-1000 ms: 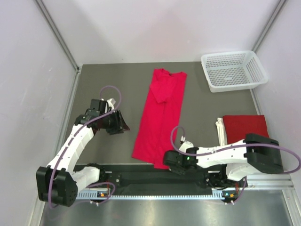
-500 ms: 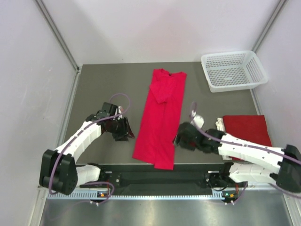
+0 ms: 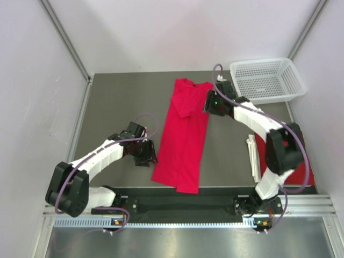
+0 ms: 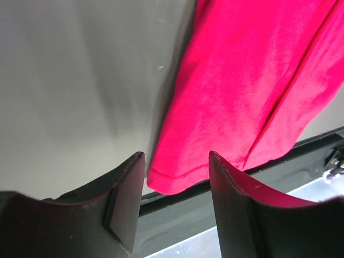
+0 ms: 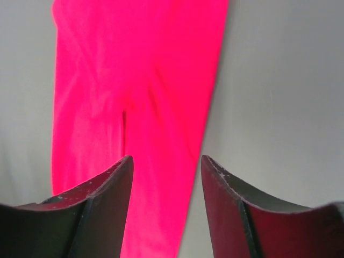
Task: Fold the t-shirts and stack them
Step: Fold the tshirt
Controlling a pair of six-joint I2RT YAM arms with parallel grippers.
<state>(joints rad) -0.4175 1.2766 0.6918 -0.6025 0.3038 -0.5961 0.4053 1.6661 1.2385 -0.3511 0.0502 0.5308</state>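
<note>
A red t-shirt (image 3: 185, 134) lies folded lengthwise into a long strip down the middle of the table, collar end far. My left gripper (image 3: 151, 159) is open at its near left corner. In the left wrist view the hem corner (image 4: 171, 181) lies between the fingertips of that gripper (image 4: 176, 156), untouched. My right gripper (image 3: 208, 103) is open over the strip's far right edge. In the right wrist view that edge of the shirt (image 5: 134, 64) runs between the fingertips of the gripper (image 5: 166, 159). A second, folded red shirt (image 3: 302, 174) at the right is mostly hidden by my right arm.
A white mesh basket (image 3: 267, 80) stands at the far right corner. A white strip of cloth (image 3: 252, 156) lies beside the folded shirt. The black rail (image 3: 177, 204) runs along the near edge, just below the strip's hem. Walls close in left, right and back.
My right arm swung from the near edge of the table up to the strip's far right edge. My left gripper moved right and nearer, to the strip's near left corner.
</note>
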